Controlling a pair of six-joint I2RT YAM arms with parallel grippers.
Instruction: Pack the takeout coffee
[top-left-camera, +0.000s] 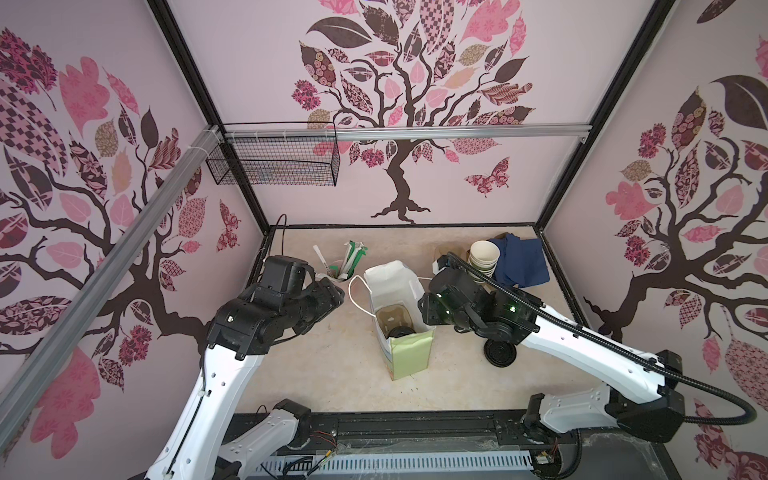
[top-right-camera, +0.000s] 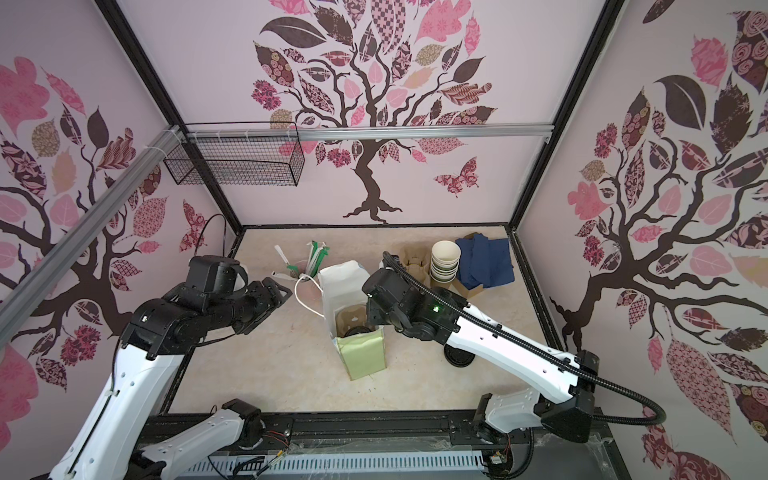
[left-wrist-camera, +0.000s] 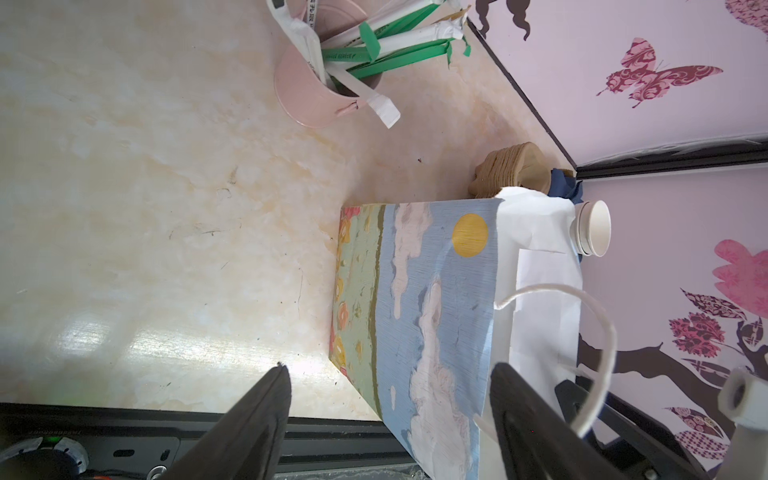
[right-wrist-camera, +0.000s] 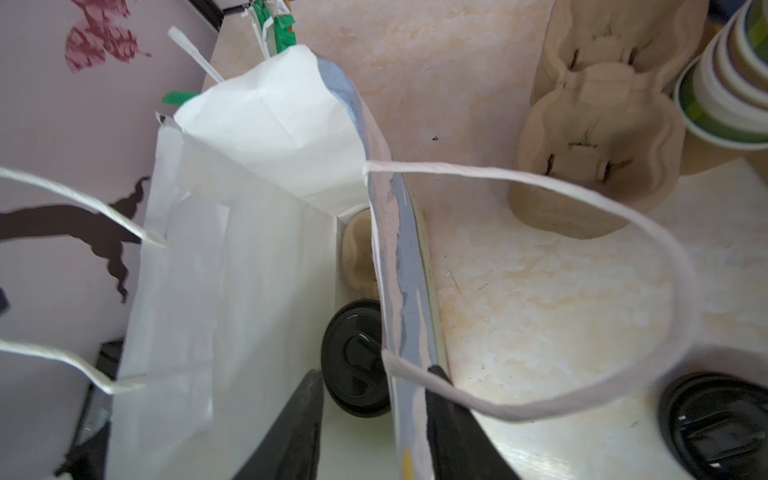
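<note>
Takeout coffee (right-wrist-camera: 357, 357) sits in paper bag (top-left-camera: 409, 353); right jaws half-open astride its 3 o'clock wall, left jaws wide, empty: lift straight up, clear of handle (right-wrist-camera: 457, 168).

lab test booth, decal walls (top-left-camera: 257, 75)

The marbled beige table (top-left-camera: 316, 374) carries a bag (top-left-camera: 409, 353) standing at its middle, a loose lid (top-left-camera: 500, 353) to the bag's right, a straw cup (left-wrist-camera: 307, 99) far left, and stacked cups (top-left-camera: 484, 257), cardboard carriers (top-right-camera: 415, 262) and a blue cloth (top-left-camera: 519, 257) far right.
</note>
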